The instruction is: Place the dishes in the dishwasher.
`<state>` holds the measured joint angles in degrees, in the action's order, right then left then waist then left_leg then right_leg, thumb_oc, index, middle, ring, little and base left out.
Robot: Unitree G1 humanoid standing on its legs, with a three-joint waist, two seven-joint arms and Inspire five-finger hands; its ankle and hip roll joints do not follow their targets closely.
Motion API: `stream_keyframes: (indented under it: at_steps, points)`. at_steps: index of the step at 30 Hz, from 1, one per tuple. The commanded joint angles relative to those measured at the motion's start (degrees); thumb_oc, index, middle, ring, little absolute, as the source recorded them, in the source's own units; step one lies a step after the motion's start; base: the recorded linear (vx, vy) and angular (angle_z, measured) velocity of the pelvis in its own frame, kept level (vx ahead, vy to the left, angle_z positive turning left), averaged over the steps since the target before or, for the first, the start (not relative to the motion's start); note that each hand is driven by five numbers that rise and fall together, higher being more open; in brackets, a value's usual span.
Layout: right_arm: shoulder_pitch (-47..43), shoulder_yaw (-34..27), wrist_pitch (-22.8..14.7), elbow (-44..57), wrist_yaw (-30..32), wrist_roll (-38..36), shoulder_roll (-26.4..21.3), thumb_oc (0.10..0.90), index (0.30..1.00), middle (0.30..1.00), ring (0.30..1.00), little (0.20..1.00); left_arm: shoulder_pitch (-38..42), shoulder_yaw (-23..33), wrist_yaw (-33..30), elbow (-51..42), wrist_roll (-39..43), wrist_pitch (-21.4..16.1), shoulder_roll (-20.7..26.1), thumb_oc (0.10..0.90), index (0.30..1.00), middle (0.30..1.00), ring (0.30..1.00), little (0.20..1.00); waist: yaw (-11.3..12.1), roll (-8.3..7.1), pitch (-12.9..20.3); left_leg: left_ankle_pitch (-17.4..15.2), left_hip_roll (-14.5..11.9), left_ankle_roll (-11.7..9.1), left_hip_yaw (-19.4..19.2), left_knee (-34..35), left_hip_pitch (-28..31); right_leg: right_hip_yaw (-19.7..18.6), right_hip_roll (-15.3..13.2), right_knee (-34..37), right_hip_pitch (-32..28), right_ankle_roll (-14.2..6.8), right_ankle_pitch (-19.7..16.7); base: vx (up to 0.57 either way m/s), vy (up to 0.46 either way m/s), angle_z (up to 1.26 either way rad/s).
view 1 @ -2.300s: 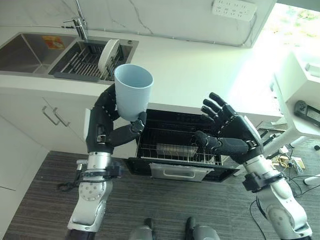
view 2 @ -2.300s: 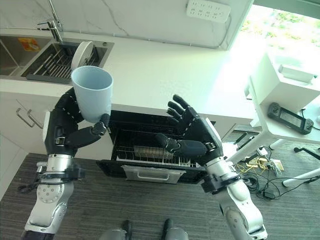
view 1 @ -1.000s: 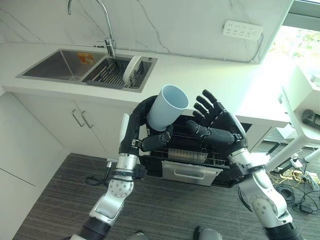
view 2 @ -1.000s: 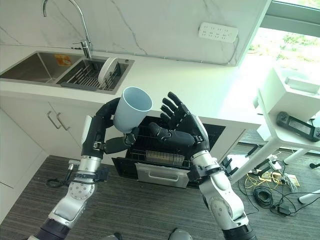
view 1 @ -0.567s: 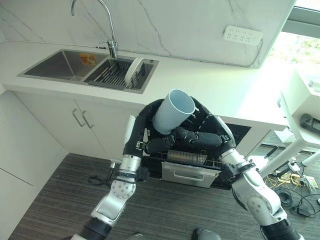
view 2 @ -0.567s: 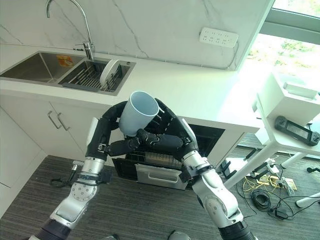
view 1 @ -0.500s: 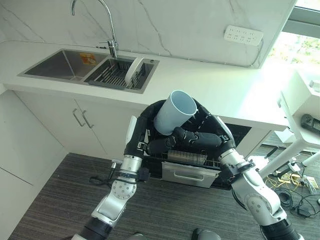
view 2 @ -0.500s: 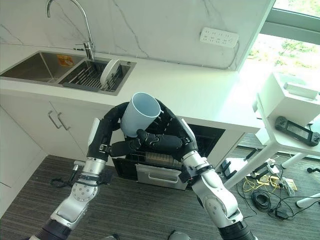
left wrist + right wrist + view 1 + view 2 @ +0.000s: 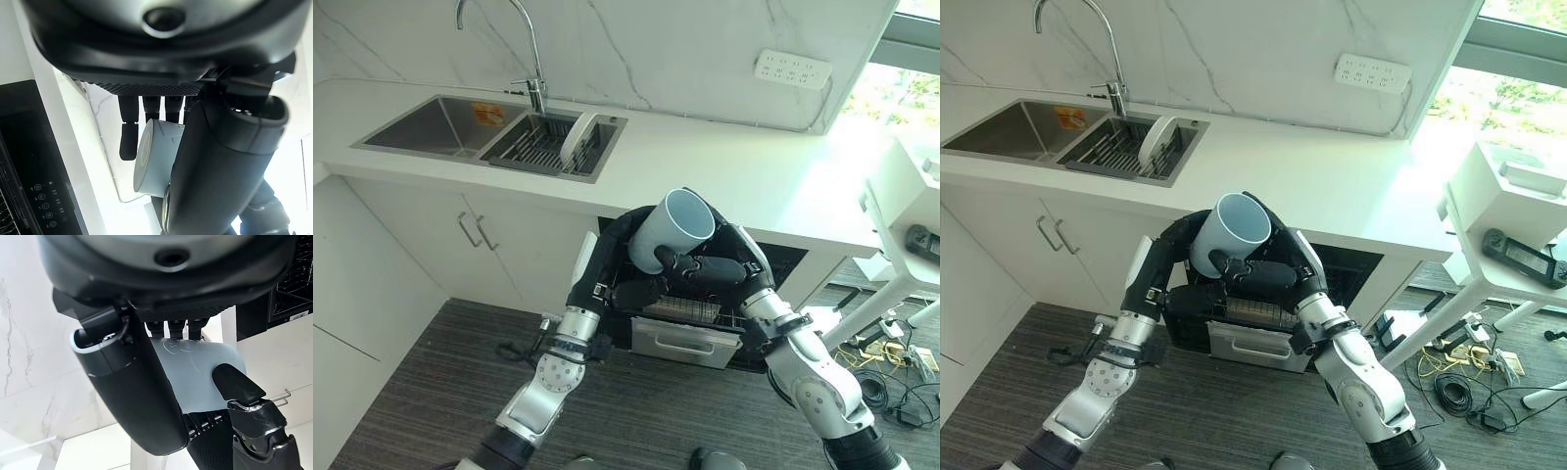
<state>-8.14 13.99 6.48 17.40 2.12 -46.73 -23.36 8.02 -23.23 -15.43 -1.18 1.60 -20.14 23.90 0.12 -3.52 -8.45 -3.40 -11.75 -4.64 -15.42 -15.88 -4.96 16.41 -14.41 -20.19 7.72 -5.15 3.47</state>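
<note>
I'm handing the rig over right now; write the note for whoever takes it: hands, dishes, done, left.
Left robot hand: curled round the pale blue plastic cup, thumb under it.
Right robot hand: also curled round the cup, from the other side.
The cup is tilted, above the open dishwasher's pulled-out wire rack.
A white round plate stands in the sink rack.
Done: cup lifted, both hands on it.
Left: set the cup in the rack, then fetch the plate.
</note>
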Motion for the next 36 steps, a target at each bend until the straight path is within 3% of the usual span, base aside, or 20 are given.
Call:
stream_keyframes:
  at_steps: [1, 18, 19, 21, 22, 36]
  points:
    - [-9.20, -1.88, -5.44, 3.66, 0.59, 0.96, 1.54, 0.800, 0.900, 0.900, 0.900, 0.900, 7.89, -1.12, -0.11, -7.70, -0.19, -5.18, 0.12, 0.400, 0.300, 0.300, 0.300, 0.300, -0.01, -0.07, 2.41, -10.26, -0.08, 0.15, 5.88, -1.31, 3.35, -1.24, -0.27, 3.00, -4.32, -4.57, 4.43, 0.00, 0.000, 0.00]
    - [-10.40, -1.69, -5.50, 3.48, 2.22, 2.77, 1.97, 0.800, 0.900, 0.900, 0.900, 0.900, 8.38, -2.27, 1.58, -8.55, 0.19, -4.46, 0.10, 0.400, 0.300, 0.300, 0.300, 0.300, -0.07, 0.29, 2.62, -10.26, 0.06, 0.20, 5.83, -1.31, 3.38, -1.23, -0.26, 3.00, -4.42, -4.41, 4.60, 0.00, 0.000, 0.00]
    - [-10.40, -1.72, -5.52, 3.55, 2.17, 3.15, 1.98, 0.671, 0.707, 0.707, 0.707, 0.707, 8.35, -2.27, 1.61, -8.52, 0.21, -4.46, 0.11, 0.400, 0.300, 0.300, 0.300, 0.300, -0.09, 0.30, 2.64, -10.27, 0.06, 0.20, 5.84, -1.31, 3.38, -1.27, -0.24, 3.00, -4.42, -4.40, 4.62, 0.00, 0.000, 0.00]
    - [-10.39, -1.67, -5.61, 3.99, 2.60, 3.55, 1.82, 0.530, 0.495, 0.495, 0.495, 0.495, 8.24, -2.35, 1.54, -8.63, 0.29, -4.34, 0.18, 0.400, 0.300, 0.300, 0.300, 0.300, -0.11, 0.32, 2.61, -10.26, 0.08, 0.22, 5.85, -1.31, 3.41, -1.34, -0.20, 3.00, -4.43, -4.38, 4.64, 0.00, 0.000, 0.00]
    - [-10.40, -1.61, -5.71, 4.00, 2.72, 3.82, 1.82, 0.405, 0.307, 0.307, 0.307, 0.307, 8.27, -2.42, 1.48, -8.58, 0.29, -4.29, 0.14, 0.400, 0.300, 0.300, 0.300, 0.300, -0.12, 0.33, 2.61, -10.25, 0.06, 0.21, 5.82, -1.31, 3.41, -1.34, -0.21, 3.00, -4.42, -4.38, 4.64, 0.00, 0.000, 0.00]
    - [-10.25, -1.54, -7.62, 4.03, 4.56, 7.67, 2.07, 0.400, 0.300, 0.300, 0.300, 0.300, 8.47, -2.92, 1.54, -8.26, 0.50, -3.73, -0.10, 0.400, 0.300, 0.300, 0.300, 0.300, -0.33, 0.56, 2.36, -10.27, 0.16, 0.28, 5.60, -1.31, 3.34, -1.61, -0.24, 3.00, -4.19, -4.38, 4.59, 0.00, 0.000, 0.00]
